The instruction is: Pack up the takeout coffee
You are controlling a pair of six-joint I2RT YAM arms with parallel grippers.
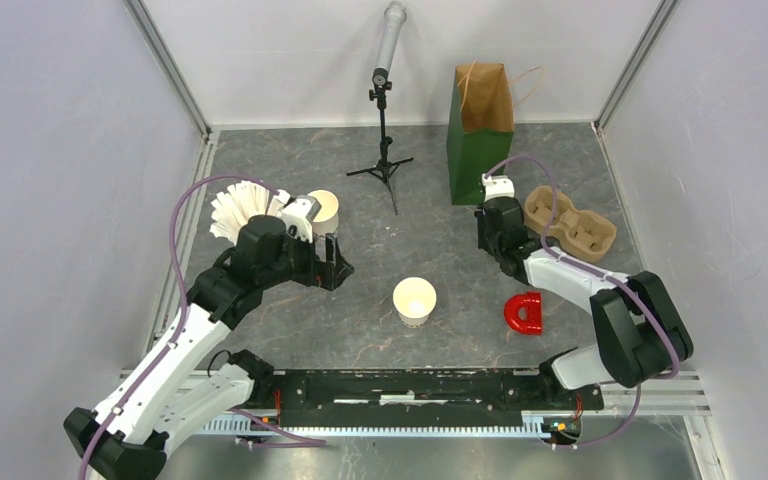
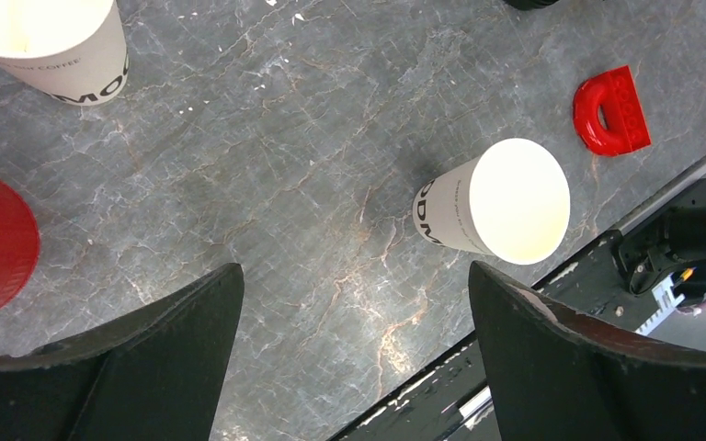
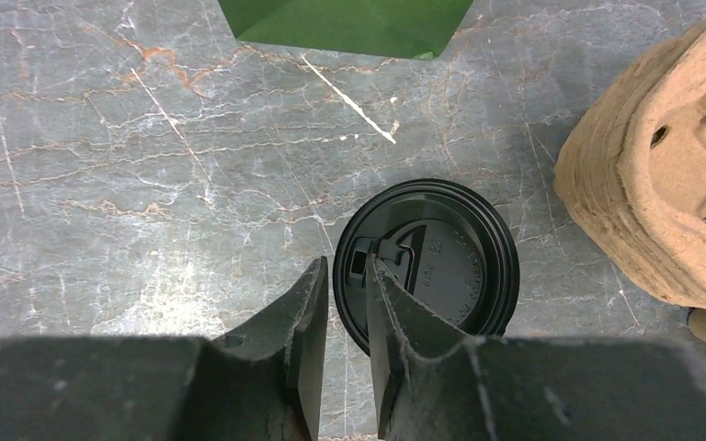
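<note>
In the right wrist view a black cup lid is seen from straight above. Only the round black lid is there; no cup stands beneath it. My right gripper (image 3: 345, 262) stands over the lid's left rim with its jaws a narrow gap apart, one finger outside the rim and one over the lid. From above, that gripper (image 1: 495, 228) covers the lid, just in front of the tall green paper bag (image 1: 478, 130). My left gripper (image 2: 354, 271) hangs wide open over bare table, holding nothing.
An open white paper cup (image 1: 415, 298) stands mid-table, another (image 1: 323, 208) by the red cup of white sticks (image 1: 240, 210). A brown cup carrier (image 1: 568, 222) lies right of the right gripper. Also here: a red U-shaped piece (image 1: 525, 313) and a tripod (image 1: 385, 150).
</note>
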